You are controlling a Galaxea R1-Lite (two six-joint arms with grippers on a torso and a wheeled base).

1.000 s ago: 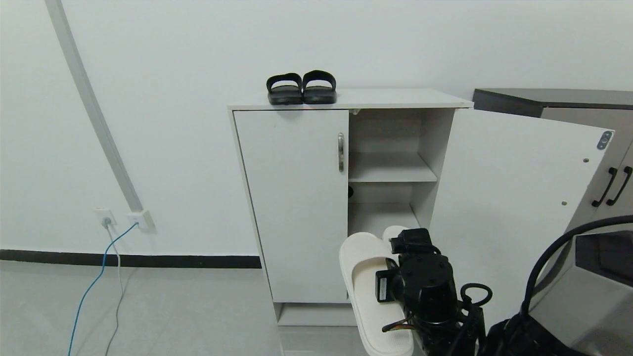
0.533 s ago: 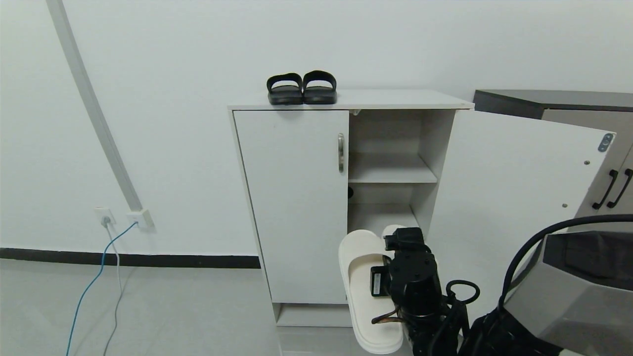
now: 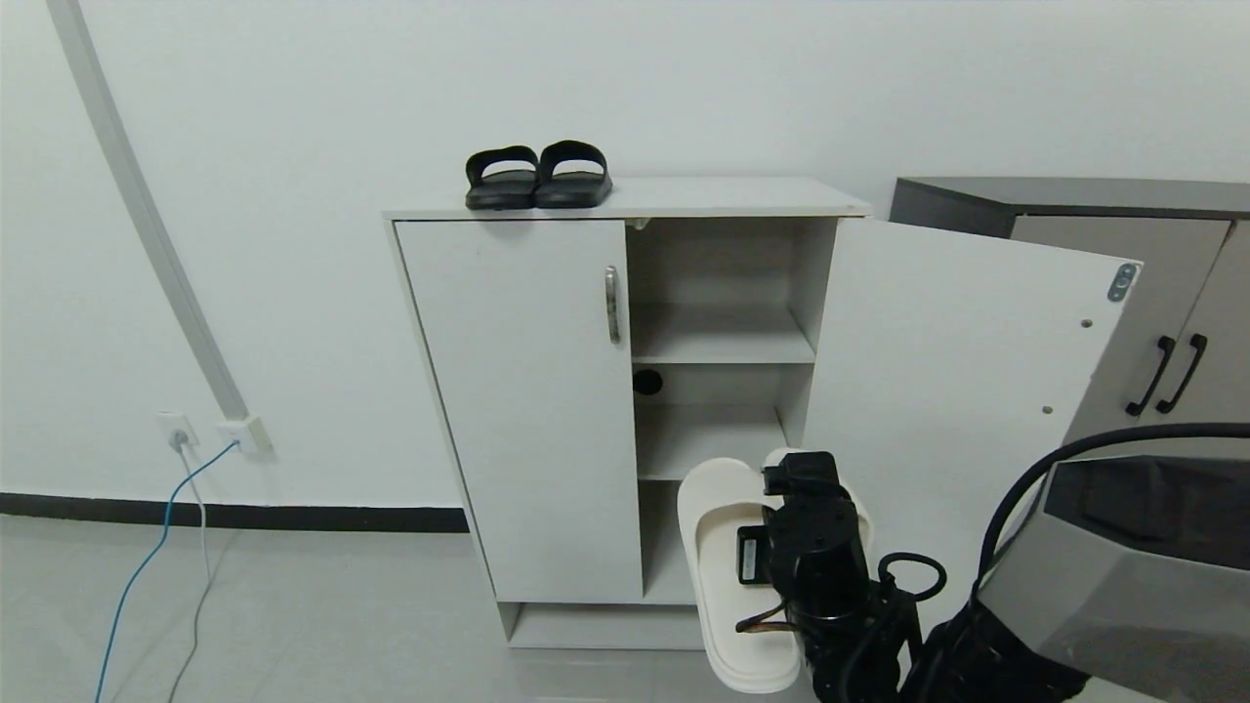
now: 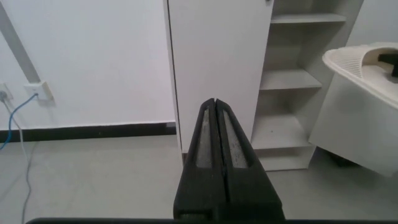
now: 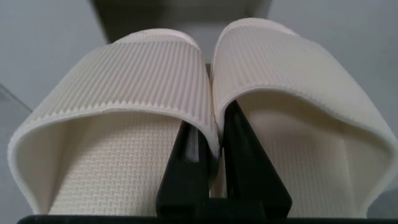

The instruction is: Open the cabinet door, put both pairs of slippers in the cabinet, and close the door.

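Note:
The white cabinet (image 3: 527,410) stands against the wall, its left door shut and its right door (image 3: 947,391) swung wide open, baring the shelves (image 3: 718,347). A pair of black slippers (image 3: 537,178) rests on the cabinet top at its left end. My right gripper (image 5: 209,146) is shut on the pair of white slippers (image 3: 728,566) (image 5: 205,106), pinching their inner strap edges together; I hold them in front of the open lower compartment. My left gripper (image 4: 215,134) is shut on nothing, well above the floor, facing the cabinet (image 4: 217,62).
A grey cabinet with black handles (image 3: 1162,376) stands right of the open door. A wall socket with a blue cable (image 3: 186,439) lies at the left, above grey floor (image 3: 293,615).
The head camera has turned right, so the whole scene has slid left. My right gripper with the white slippers has moved slightly down and toward the open compartment.

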